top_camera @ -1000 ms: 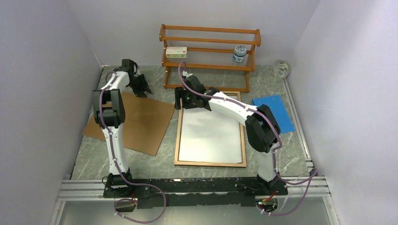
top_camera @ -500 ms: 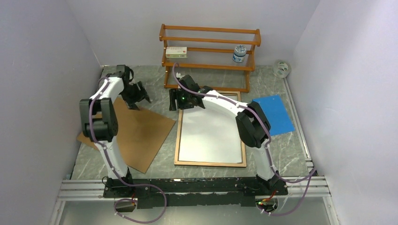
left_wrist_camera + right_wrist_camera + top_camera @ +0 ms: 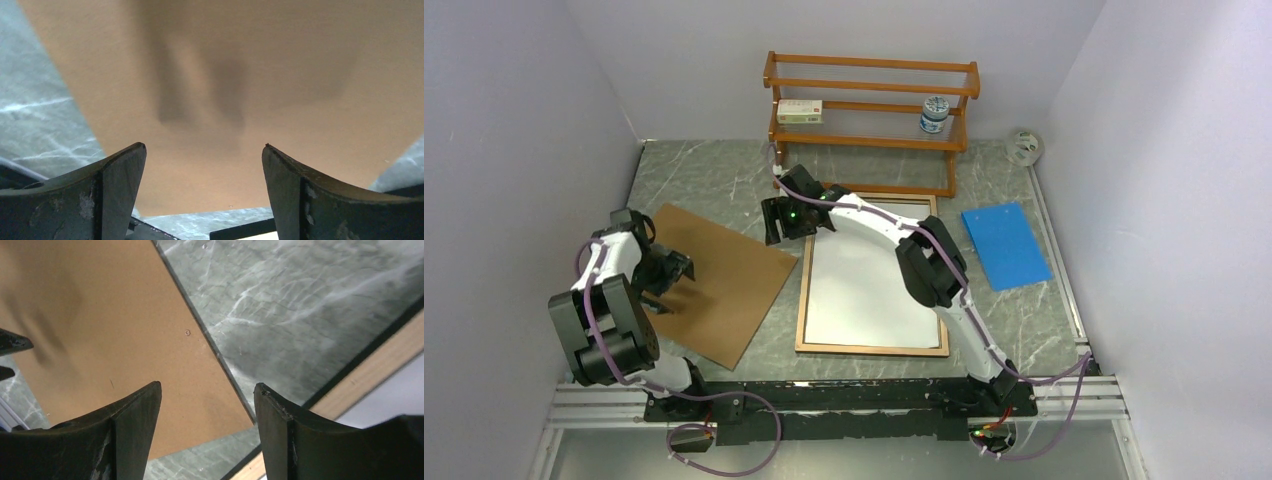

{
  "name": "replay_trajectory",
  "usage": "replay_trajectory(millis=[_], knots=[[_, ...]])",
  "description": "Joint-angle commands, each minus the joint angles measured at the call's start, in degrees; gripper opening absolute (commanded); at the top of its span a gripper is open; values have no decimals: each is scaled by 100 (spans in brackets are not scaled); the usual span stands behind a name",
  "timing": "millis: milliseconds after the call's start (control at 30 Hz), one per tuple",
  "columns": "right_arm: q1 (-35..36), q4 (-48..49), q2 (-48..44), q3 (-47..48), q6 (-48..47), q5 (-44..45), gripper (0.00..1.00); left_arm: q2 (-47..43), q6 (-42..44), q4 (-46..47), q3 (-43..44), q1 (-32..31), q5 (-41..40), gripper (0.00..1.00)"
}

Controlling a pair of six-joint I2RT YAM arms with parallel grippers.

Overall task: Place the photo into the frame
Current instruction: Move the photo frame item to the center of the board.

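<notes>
The frame lies back-up in the middle of the table, showing its wood-brown border. The photo lies inside it, white side up. My right gripper is open and empty, just left of the frame's far-left corner. In the right wrist view its jaws hang over the brown board's corner, with the frame's edge and the photo at the right. My left gripper is open and empty, low over the left part of the brown board. It also shows in the left wrist view.
A wooden shelf rack stands at the back with a white box and a jar. A blue sheet lies right of the frame. A tape roll sits at the back right. Walls close in on both sides.
My left arm has swung from the back left toward the near side, over the board. The board has shifted a little nearer. My right gripper has moved left, off the frame's corner.
</notes>
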Motion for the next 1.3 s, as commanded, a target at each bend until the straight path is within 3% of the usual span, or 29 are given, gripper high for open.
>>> replay_trajectory(millis=[0,233,600,967,1267], knots=[[117,-226,276,540,-283,-50,73,-483,-589,-23,-494,286,-365,92],[124,-219,620,652,-468,-32,82,-722,-1047,-55,-1018,406,-790,94],[124,-333,985,795,-556,-240,83,-728,-1533,-253,-1270,427,-1497,94],[155,-315,1072,778,-798,-1203,83,-367,-1176,902,-1983,643,-337,94],[163,-531,1160,1134,-545,-2789,68,-237,-932,1772,-2290,673,712,87]])
